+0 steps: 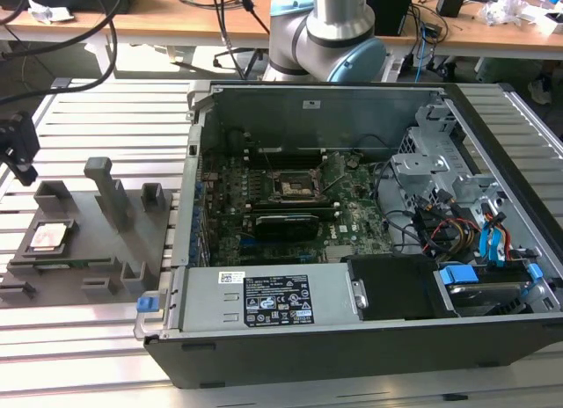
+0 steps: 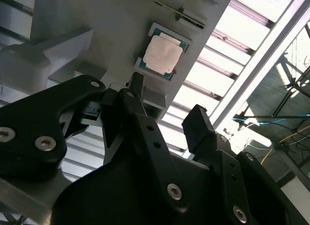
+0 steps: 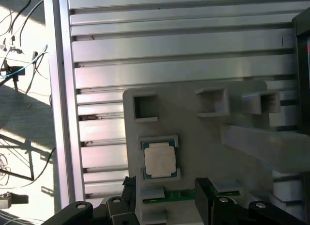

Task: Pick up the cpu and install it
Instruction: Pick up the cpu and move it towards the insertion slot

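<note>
The cpu (image 1: 48,238), a silvery square chip with a thin green border, lies flat in a recess of the grey plastic tray (image 1: 88,250) at the exterior view's left. My gripper (image 1: 24,169) hangs above the tray, a little behind the chip and clear of it. Both wrist views show the cpu (image 2: 163,55) (image 3: 160,160) just beyond my black fingertips. The gripper (image 2: 167,108) (image 3: 166,187) is open, with nothing between its fingers (image 2: 137,91).
An open computer case (image 1: 352,338) fills the middle and the exterior view's right. Its green motherboard carries a black socket frame (image 1: 295,186). Grey upright blocks (image 1: 110,193) rise from the tray. The arm's base (image 1: 325,34) stands behind the case on the slatted metal table (image 1: 106,109).
</note>
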You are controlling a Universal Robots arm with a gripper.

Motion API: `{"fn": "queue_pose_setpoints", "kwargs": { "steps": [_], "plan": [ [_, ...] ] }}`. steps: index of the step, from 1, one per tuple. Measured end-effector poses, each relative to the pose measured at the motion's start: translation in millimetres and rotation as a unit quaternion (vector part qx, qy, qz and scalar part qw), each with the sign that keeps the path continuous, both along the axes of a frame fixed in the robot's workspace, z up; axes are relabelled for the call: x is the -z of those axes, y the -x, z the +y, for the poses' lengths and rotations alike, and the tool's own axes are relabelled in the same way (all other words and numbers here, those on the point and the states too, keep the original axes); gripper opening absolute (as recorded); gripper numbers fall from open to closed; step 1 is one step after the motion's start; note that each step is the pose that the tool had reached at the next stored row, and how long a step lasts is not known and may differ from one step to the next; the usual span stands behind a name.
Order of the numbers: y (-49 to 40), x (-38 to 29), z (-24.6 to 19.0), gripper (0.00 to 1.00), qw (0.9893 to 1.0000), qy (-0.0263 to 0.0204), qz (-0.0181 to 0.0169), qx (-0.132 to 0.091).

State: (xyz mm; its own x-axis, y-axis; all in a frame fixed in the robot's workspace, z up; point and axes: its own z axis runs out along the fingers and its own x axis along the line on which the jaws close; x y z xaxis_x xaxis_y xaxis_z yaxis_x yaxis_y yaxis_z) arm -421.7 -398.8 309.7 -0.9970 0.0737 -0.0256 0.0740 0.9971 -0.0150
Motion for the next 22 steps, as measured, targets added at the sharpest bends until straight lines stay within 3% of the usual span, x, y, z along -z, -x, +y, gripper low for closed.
{"fn": "queue_pose_setpoints", "kwargs": {
  "steps": [22],
  "plan": [
    [0.0,14.2,0.0,0.6,1.0,0.0001,0.0,0.0]
  ]
}}
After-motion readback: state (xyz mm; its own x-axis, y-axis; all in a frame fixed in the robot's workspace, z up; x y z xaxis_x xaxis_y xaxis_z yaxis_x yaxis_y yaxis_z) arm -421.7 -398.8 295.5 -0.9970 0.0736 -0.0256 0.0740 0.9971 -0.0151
